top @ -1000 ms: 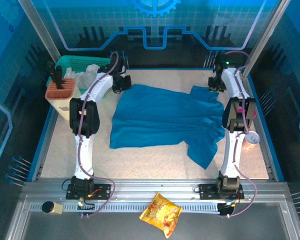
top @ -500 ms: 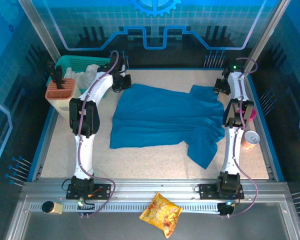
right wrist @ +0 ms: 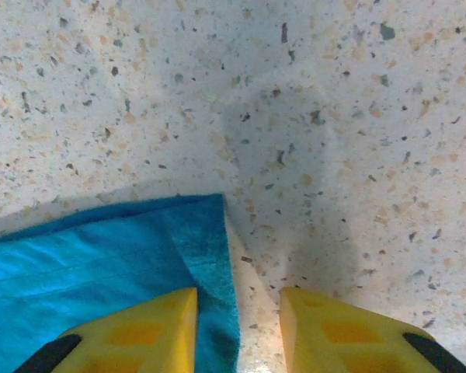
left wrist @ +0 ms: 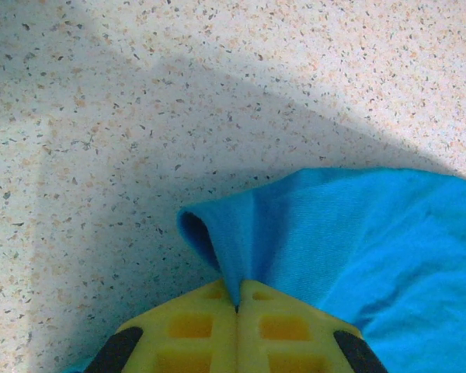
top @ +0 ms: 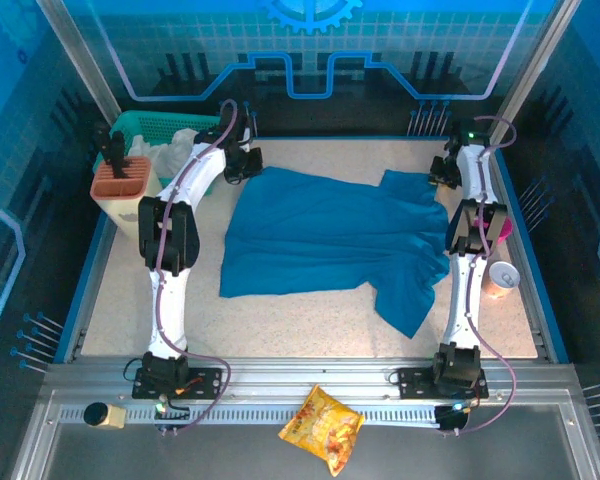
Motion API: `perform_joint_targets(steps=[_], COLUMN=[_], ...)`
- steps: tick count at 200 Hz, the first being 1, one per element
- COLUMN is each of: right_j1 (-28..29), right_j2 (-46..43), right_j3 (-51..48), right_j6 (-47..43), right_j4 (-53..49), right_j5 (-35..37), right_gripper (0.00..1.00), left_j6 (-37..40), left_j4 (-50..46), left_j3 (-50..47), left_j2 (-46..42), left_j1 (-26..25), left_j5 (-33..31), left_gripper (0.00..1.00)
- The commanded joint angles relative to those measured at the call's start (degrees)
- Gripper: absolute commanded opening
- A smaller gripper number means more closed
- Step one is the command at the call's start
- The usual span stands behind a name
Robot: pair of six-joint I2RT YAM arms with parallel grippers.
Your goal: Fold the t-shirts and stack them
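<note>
A teal-blue t-shirt point(top: 330, 235) lies spread across the middle of the speckled table, one part hanging toward the front right. My left gripper point(top: 248, 165) sits at the shirt's far left corner, shut on a pinched fold of the fabric point(left wrist: 248, 233); its yellow fingers point(left wrist: 190, 326) meet with cloth between them. At the shirt's far right corner my right gripper point(top: 438, 172) is open. In the right wrist view the shirt's corner edge point(right wrist: 210, 256) lies between the yellow fingers point(right wrist: 151, 330), against the left one, with bare table by the right one.
A teal basket point(top: 145, 135) with white cloth and a terracotta holder point(top: 123, 178) stand at the far left. A pink cup point(top: 503, 226) and a white cup point(top: 501, 275) sit at the right edge. A yellow snack bag point(top: 323, 428) lies on the front rail.
The right gripper has moved down to the table at the shirt's far right corner. The left gripper has stayed put on the fabric.
</note>
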Motion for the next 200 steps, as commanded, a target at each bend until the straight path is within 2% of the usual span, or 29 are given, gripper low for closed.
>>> perform_joint_targets(steps=[1, 57, 79, 96, 120, 157, 200], right_j1=[1.6, 4.6, 4.7, 4.6, 4.3, 5.4, 7.8], right_j2=[2.9, 3.9, 4.0, 3.9, 1.8, -10.8, -30.9], right_j3=[2.7, 2.6, 2.4, 2.3, 0.8, -5.9, -12.3], right_j6=[-0.2, -1.1, -1.0, -0.9, -0.9, -1.8, -3.3], right_j4=[-2.3, -6.5, -6.8, -6.7, -5.4, 0.6, 6.0], right_j5=[-1.1, 5.6, 5.8, 5.8, 4.8, 4.0, 5.8], right_gripper=[0.33, 0.24, 0.14, 0.00, 0.00, 0.00, 0.00], left_j6=[1.6, 1.9, 2.2, 2.2, 1.9, 1.5, 0.7], left_j4=[-1.0, -0.7, -0.2, 0.6, 2.4, 2.0, -1.0], left_j3=[1.7, 0.2, -1.1, -2.6, -5.0, -4.1, 0.5], left_j2=[-0.1, 0.0, -0.7, -1.9, -3.9, -7.3, -14.4], left_j1=[-0.3, -0.3, -0.3, -0.3, -0.3, -0.3, -0.3], left_j5=[1.3, 1.2, 0.9, 0.9, 1.3, 2.0, 2.8], left_gripper=[0.00, 0.00, 0.00, 0.00, 0.00, 0.00, 0.00])
